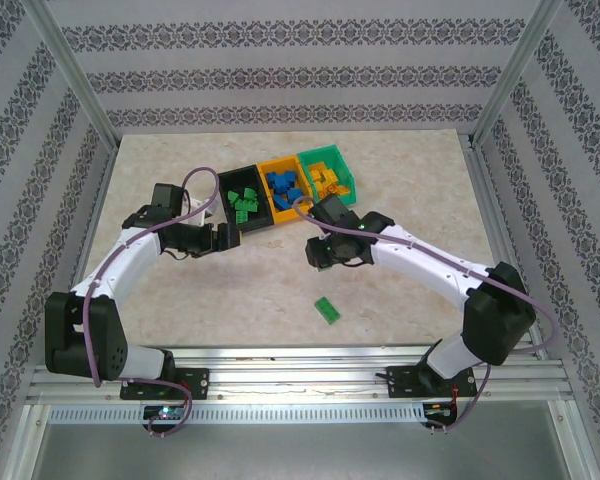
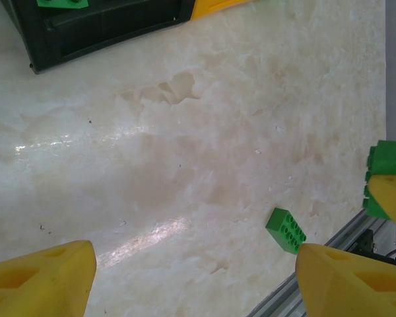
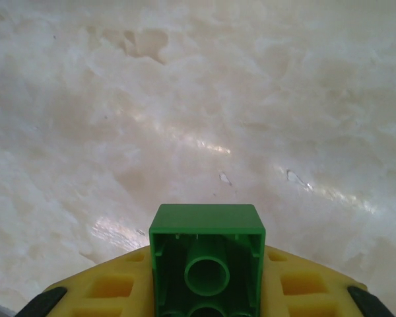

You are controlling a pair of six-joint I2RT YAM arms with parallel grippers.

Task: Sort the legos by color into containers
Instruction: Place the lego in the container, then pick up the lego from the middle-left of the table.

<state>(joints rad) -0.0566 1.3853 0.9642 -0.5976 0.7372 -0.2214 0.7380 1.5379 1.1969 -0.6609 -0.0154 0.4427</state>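
The containers stand in a row at the back: a black bin (image 1: 228,180) with green legos, an orange bin (image 1: 265,166) with blue legos, and a green bin (image 1: 342,160) with orange legos. My right gripper (image 1: 318,253) (image 3: 206,284) hangs over the table in front of them, shut on a green lego (image 3: 206,254) whose hollow underside faces the camera. That held lego (image 2: 387,160) also shows in the left wrist view. My left gripper (image 1: 225,238) (image 2: 195,254) is open and empty, just in front of the black bin (image 2: 105,30). Another green lego (image 1: 327,309) (image 2: 287,229) lies loose on the table.
The marble-patterned tabletop (image 1: 180,170) is bounded by an aluminium frame, with a rail (image 1: 300,360) along the near edge. The loose green lego lies close to that rail (image 2: 317,277). A corner of the orange bin (image 2: 211,5) sits beside the black one.
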